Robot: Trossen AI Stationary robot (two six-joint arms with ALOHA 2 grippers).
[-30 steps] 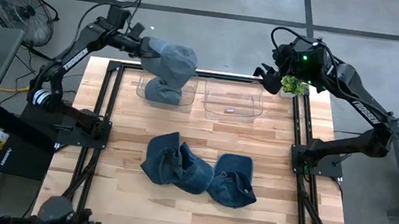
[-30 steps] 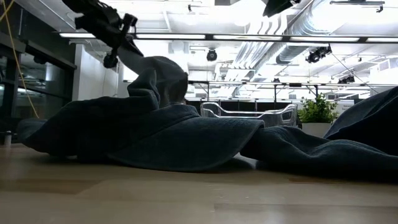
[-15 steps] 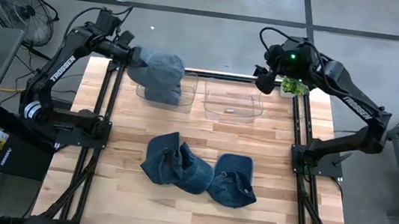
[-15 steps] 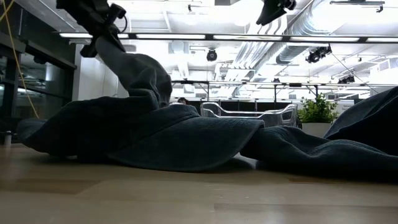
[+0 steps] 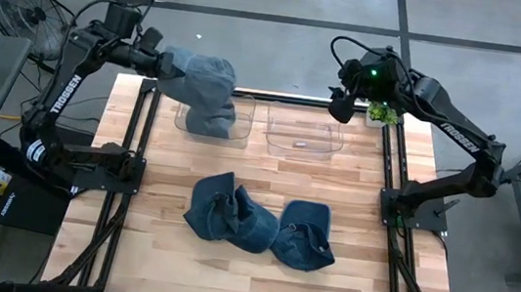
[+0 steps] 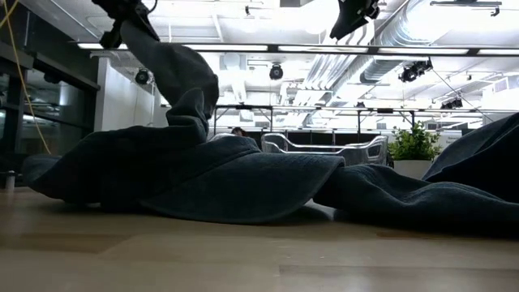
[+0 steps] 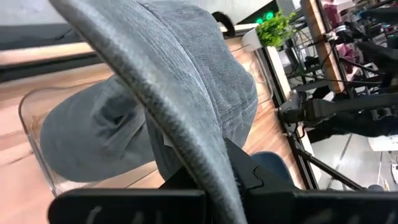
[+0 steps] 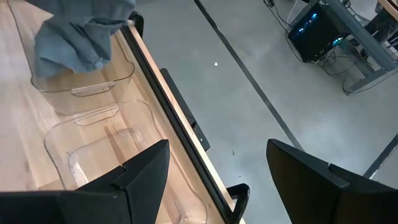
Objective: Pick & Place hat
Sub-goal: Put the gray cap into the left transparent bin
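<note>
Denim hat hangs from left end effector.

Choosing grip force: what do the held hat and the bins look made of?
Hat in the left gripper: soft blue-grey fabric, likely denim; it drapes and shows weave. Bins: clear, glossy, probably rigid plastic; the wood shows through.

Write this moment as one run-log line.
left pincer: shut on denim hat over left clear bin | right pincer: open, waiting
</note>
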